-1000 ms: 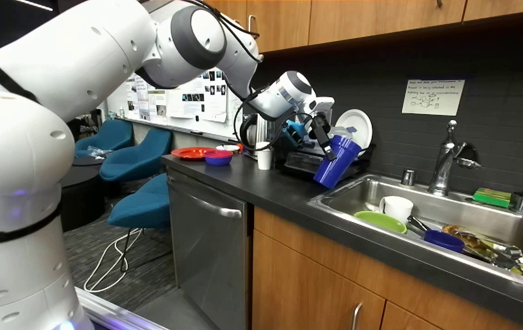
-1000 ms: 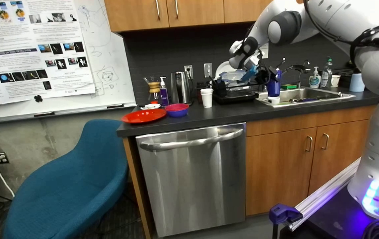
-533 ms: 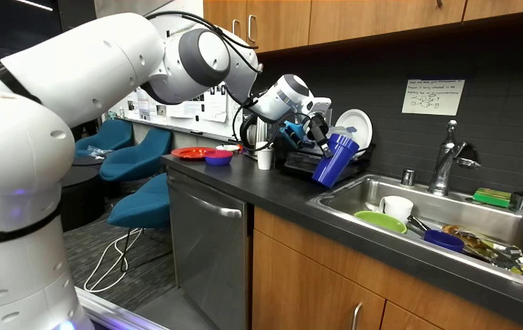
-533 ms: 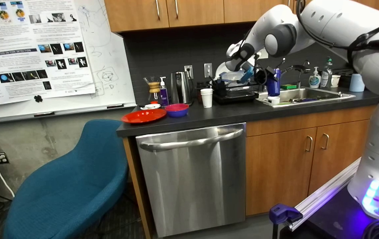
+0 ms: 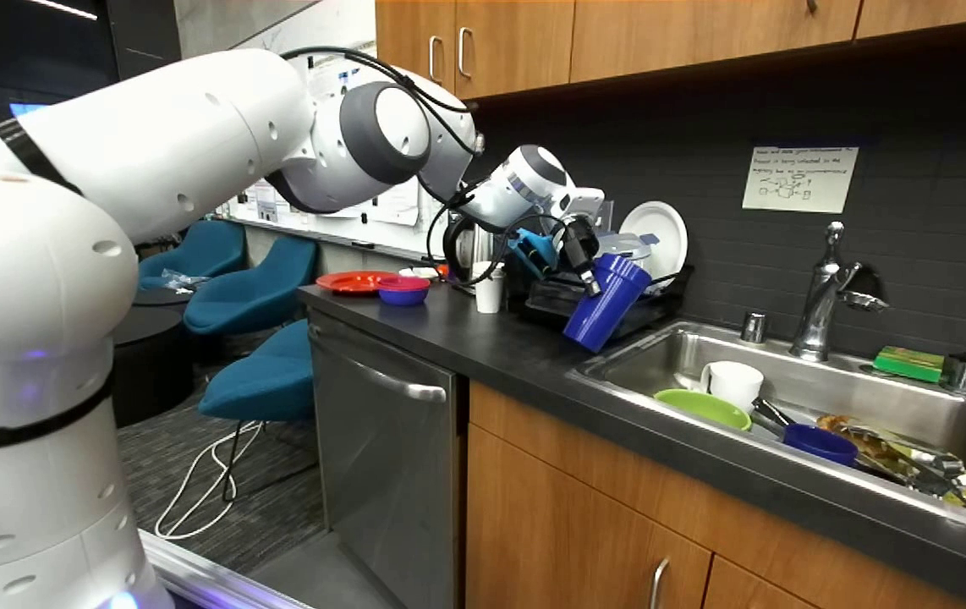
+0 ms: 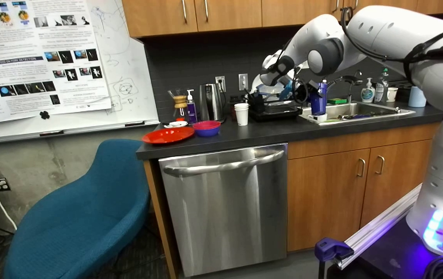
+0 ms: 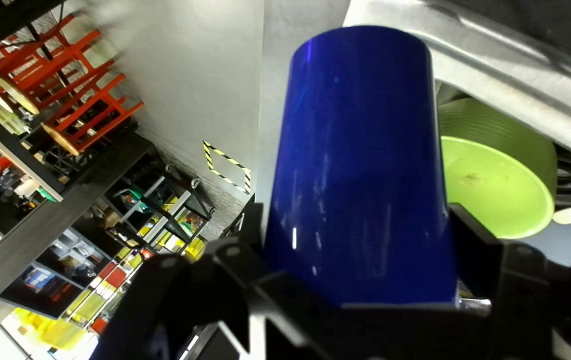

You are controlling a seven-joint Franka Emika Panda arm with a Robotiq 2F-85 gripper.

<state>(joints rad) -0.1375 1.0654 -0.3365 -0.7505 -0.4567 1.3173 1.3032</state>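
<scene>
In an exterior view, the white arm [image 5: 170, 144] is occupying the left foreground, and teal chairs [image 5: 250, 288] are standing behind it. On the dark countertop [image 5: 525, 351], a red plate [image 5: 352, 283] is lying near the left end; just beside it, a red bowl [image 5: 404, 282] is resting in or on a blue bowl [image 5: 403, 299], and a stack of white cups [image 5: 488, 292] is standing close by to the right. Next along, a blue cup [image 5: 608, 303] is hanging tilted in front of the black dish rack [image 5: 549, 299], its upper end leaning right; whether its lower end is touching the countertop cannot be told. The gripper [image 7: 363, 227] is holding this cup, its black fingers [image 7: 473, 242] pressing against opposite sides of the wall, as the wrist view is showing. A white plate [image 5: 665, 228] is standing on edge in the rack, behind the cup. Farther right, the steel sink [image 5: 855, 393] is containing a green bowl [image 5: 703, 408] and a white mug [image 5: 734, 385], which are sitting close together; a chrome faucet [image 5: 817, 304] is rising behind the basin, and a green sponge [image 5: 908, 365] is lying to the faucet's right. In the wrist view, red stools [image 7: 60, 60] are showing at the left, well beyond the gripper; the blue cup is filling the centre, flanked by the fingers; and the green bowl is appearing at the right, past the sink's metal rim.
</scene>
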